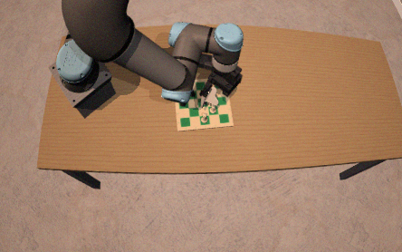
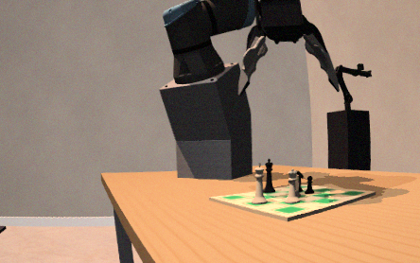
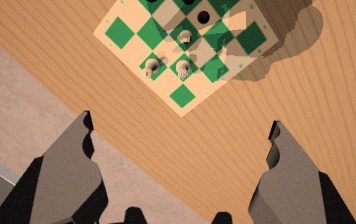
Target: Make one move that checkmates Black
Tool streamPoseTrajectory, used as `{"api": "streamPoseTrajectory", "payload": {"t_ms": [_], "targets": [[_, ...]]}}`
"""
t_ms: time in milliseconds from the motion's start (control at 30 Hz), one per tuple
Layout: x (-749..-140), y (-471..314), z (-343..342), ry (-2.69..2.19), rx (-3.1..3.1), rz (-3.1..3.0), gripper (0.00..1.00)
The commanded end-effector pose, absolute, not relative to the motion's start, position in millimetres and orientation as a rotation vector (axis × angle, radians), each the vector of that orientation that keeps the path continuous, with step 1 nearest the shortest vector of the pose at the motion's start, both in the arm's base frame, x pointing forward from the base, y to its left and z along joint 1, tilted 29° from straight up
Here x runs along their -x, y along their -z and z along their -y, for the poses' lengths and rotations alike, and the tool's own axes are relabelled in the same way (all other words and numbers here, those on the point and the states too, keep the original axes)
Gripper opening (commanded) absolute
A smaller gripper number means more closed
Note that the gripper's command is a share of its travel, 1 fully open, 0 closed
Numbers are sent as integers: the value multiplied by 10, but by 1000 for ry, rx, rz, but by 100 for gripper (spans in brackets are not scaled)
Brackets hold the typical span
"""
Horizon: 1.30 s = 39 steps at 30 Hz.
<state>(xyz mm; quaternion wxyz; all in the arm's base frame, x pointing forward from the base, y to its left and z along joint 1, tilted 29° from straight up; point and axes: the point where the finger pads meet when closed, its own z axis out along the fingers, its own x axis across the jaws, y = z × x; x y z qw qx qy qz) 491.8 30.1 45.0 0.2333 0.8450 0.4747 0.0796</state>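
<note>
A small green and cream chessboard lies on the wooden table; it also shows in the side view and in the wrist view. Three white pieces stand on it in the wrist view: one, a second and a third. Black pieces stand at the top of the wrist view, partly cut off. In the side view a white piece stands at the board's near left, a tall black piece behind it and a black pawn to the right. My gripper hangs open and empty high above the board.
The arm's base stands on the table's far left corner. A dark pedestal with a small stand rises behind the table on the right. The arm's shadow falls over part of the board.
</note>
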Motion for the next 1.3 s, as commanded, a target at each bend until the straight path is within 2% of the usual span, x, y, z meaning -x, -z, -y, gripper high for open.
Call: {"api": "streamPoseTrajectory", "payload": {"t_ms": [0, 433, 467, 1267], "targets": [[-4920, -454, -302, -220, -2320, -1303, 100], [-5037, -121, -180, -220, -2320, -1303, 100], [-5037, -121, -180, -220, -2320, -1303, 25], [-5037, -121, -180, -220, -2320, -1303, 25]]}}
